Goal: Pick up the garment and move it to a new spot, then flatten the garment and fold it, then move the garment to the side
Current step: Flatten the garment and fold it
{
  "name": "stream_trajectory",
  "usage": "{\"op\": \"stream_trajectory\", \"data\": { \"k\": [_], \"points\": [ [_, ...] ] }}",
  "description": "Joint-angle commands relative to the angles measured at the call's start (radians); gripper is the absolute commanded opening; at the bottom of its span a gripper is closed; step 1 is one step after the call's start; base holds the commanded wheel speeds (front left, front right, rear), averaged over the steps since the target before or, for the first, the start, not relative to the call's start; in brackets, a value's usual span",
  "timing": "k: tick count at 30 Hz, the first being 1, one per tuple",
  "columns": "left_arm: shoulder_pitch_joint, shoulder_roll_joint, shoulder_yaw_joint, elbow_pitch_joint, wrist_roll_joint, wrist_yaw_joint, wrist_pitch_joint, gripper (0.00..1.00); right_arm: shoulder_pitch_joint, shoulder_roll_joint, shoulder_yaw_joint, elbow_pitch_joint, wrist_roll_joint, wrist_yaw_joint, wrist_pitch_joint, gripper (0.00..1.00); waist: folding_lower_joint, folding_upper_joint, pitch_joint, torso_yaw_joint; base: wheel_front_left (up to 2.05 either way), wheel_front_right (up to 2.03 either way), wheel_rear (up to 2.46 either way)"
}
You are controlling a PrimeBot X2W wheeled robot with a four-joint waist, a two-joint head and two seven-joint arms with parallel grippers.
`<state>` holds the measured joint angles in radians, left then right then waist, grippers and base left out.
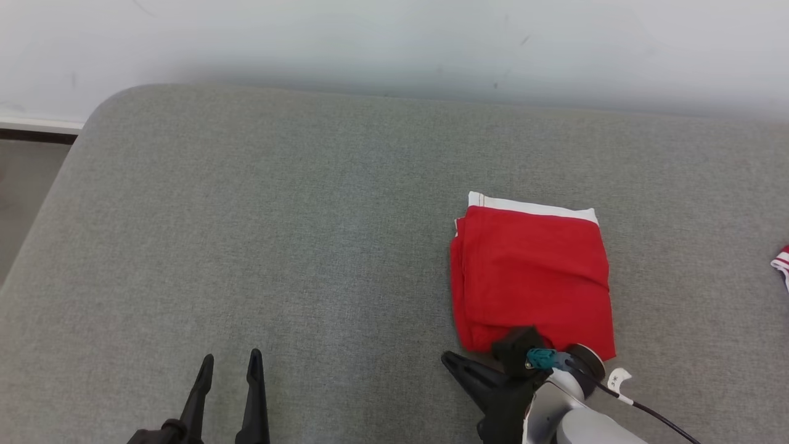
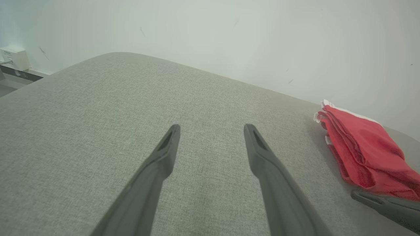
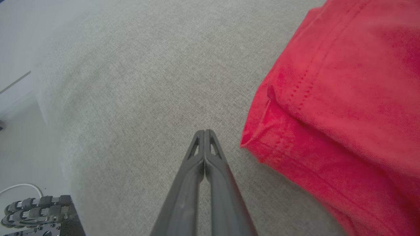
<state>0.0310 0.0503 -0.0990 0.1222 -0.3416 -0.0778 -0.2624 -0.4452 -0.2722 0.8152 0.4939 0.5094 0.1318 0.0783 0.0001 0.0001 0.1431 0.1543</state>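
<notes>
the right gripper (pressed together, empty) is being held just left of the garment; a low push is being judged best.

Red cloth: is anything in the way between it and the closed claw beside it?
No, nothing visible. The right gripper, shut and empty, sits beside the near corner of the folded red cloth, with bare grey cushion between them.
</notes>
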Motion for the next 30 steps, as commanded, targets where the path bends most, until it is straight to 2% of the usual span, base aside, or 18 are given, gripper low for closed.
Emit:
{"op": "stream_trajectory", "data": {
  "k": [1,5,11,14,15,17,18,25,30],
  "points": [
    [0.002,0.000,0.006,0.003,0.011,0.004,-0.003,1.00,0.014,0.010,-0.006,-0.030,0.028,-0.003,-0.025,0.00,-0.0001,-0.0001,-0.011,-0.014,0.00,0.00,0.00],
    [0.009,0.000,0.019,-0.001,0.020,0.005,-0.003,1.00,0.026,0.008,-0.044,-0.081,0.044,-0.003,-0.073,0.00,-0.0001,-0.0001,-0.028,-0.033,0.00,0.00,0.00],
    [0.034,0.000,0.059,-0.027,0.040,0.014,-0.003,1.00,0.111,0.007,-0.195,-0.215,0.017,-0.003,-0.174,0.00,-0.0001,-0.0001,-0.072,-0.079,0.00,0.00,0.00],
    [0.041,0.000,0.079,-0.036,0.052,0.014,-0.003,1.00,0.178,0.011,-0.302,-0.284,-0.011,-0.003,-0.200,0.09,-0.0001,-0.0001,-0.095,-0.102,0.00,0.00,0.00],
    [0.048,0.000,0.087,-0.039,0.054,0.015,-0.003,1.00,0.203,0.017,-0.340,-0.305,-0.022,-0.003,-0.204,0.18,-0.0001,-0.0001,-0.103,-0.111,0.00,0.00,0.00],
    [0.060,0.000,0.097,-0.043,0.059,0.014,-0.003,1.00,0.254,0.029,-0.412,-0.348,-0.045,-0.003,-0.210,0.62,-0.0001,-0.0001,-0.117,-0.128,0.00,0.00,0.00],
    [0.062,0.000,0.101,-0.043,0.060,0.014,-0.003,1.00,0.277,0.035,-0.446,-0.366,-0.058,-0.003,-0.211,1.00,-0.0001,-0.0001,-0.123,-0.135,0.00,0.00,0.00],
    [0.076,0.000,0.123,-0.041,0.075,0.008,-0.003,1.00,0.401,0.058,-0.640,-0.438,-0.139,-0.003,-0.201,1.00,-0.0001,-0.0001,-0.150,-0.173,0.00,0.00,0.00],
    [0.080,0.000,0.120,-0.038,0.092,0.001,-0.003,1.00,0.448,0.036,-0.718,-0.444,-0.186,-0.003,-0.207,1.00,-0.0001,-0.0001,-0.159,-0.181,0.00,0.00,0.00]
  ]
}}
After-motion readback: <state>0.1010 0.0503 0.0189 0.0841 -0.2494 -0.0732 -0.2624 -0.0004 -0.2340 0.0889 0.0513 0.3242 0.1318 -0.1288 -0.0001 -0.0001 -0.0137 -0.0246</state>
